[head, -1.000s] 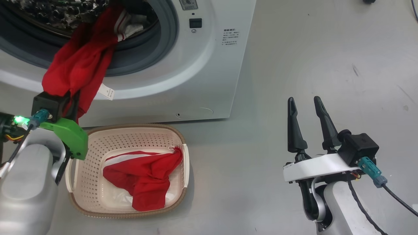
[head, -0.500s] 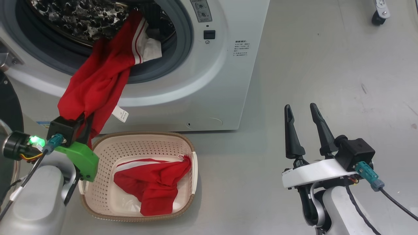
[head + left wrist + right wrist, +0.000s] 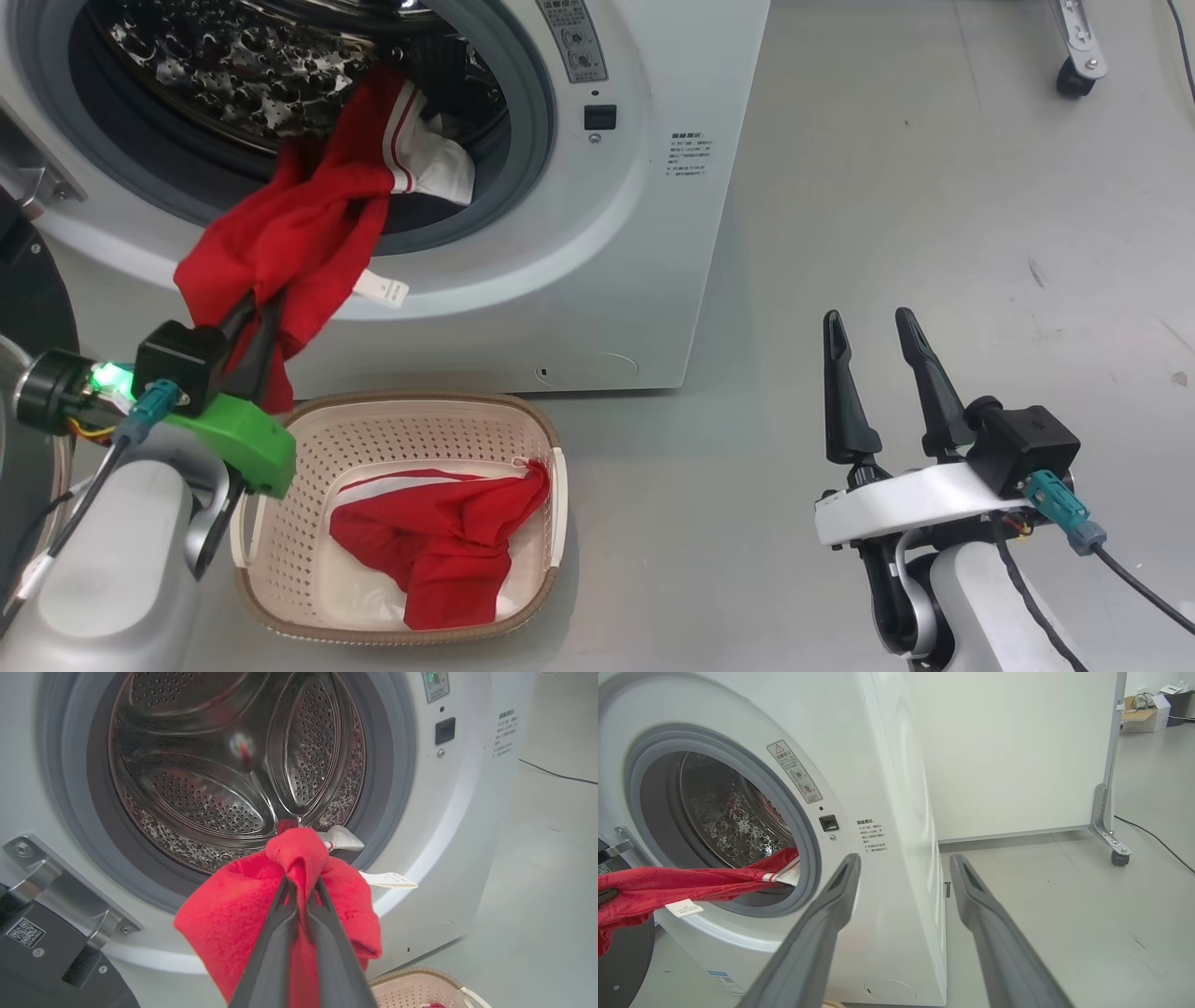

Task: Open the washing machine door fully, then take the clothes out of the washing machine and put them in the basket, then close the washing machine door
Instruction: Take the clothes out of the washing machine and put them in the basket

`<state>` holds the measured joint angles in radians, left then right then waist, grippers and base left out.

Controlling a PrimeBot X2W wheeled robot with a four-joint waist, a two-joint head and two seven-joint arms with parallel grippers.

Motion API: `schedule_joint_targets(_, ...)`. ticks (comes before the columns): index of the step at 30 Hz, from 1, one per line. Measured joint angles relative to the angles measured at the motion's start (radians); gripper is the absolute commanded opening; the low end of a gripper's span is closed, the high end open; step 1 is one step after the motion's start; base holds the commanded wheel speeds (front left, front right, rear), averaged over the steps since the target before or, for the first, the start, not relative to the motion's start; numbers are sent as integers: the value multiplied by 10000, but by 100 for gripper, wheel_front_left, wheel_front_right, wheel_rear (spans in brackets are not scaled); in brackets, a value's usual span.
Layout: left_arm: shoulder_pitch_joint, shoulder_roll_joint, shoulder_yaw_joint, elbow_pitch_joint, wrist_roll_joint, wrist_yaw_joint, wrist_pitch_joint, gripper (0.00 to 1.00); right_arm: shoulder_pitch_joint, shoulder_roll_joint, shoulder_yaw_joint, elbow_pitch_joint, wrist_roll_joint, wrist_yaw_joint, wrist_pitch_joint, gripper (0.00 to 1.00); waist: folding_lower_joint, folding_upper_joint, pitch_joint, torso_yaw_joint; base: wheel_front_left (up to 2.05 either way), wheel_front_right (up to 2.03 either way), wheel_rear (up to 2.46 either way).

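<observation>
Keeps left gripper [image 3: 301, 884] clamped on a bunched fold of the soft bright red fabric garment [image 3: 280, 243]. Has drawn it further out of the big white front-loading washing machine [image 3: 653, 233], leaving a long red stretch and the white-striped tail beyond the jaws, over the grey gasket [image 3: 534, 140] into the drum opening. Likely needs one more pull, then release into the cream perforated basket [image 3: 411, 399] just below the jaws. Leaves right gripper [image 3: 868, 317] idle, jaws wide apart.
</observation>
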<state>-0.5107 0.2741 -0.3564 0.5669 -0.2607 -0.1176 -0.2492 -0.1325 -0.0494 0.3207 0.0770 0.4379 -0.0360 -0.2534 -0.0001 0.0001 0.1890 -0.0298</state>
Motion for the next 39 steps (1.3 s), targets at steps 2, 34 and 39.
schedule_joint_targets(2,0,-4,127,-301,-31,81,0,0,0,0,-33,-2,-2,8,0,100,0,0,-16,-12,0,0,0)
schedule_joint_targets(34,-226,10,1898,-5118,-263,616,-73,0,16,2,-169,-165,0,40,0,100,0,0,247,-382,0,0,0)
schedule_joint_targets(39,-226,61,1964,-5586,-198,627,-75,0,16,2,-182,-165,2,40,0,100,1,0,278,-367,0,0,0)
